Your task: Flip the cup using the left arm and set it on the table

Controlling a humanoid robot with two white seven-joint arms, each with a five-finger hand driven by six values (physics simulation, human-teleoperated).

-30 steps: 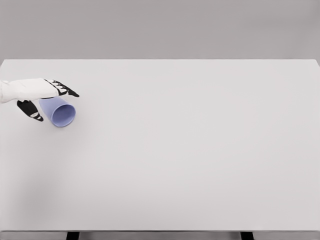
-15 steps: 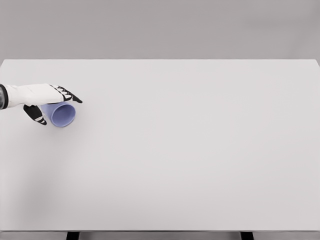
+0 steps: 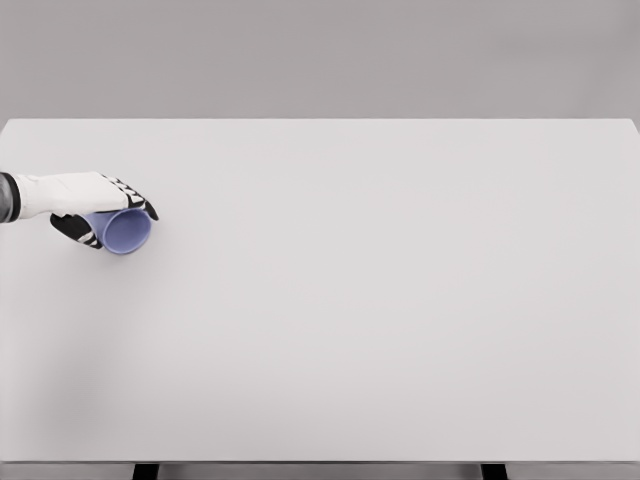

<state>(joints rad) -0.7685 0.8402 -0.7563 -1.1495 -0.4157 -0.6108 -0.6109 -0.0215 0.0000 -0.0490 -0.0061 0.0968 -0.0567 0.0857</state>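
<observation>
Plain grey wall behind, white table [image 3: 380, 300] in front — at its far left edge the cup [image 3: 125, 231] lies on its side, mouth toward the camera, the left hand [image 3: 90, 200] curled round it — grasp made, lift and upending next.

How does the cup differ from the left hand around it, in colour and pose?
Colour: the cup is plain pale blue; the left hand is white with black fingers.
Pose: the cup lies on its side, its open mouth toward the camera; the hand reaches in from the left edge, curled over the cup's top and side.
Shared: both sit at the far left of the white table.
</observation>
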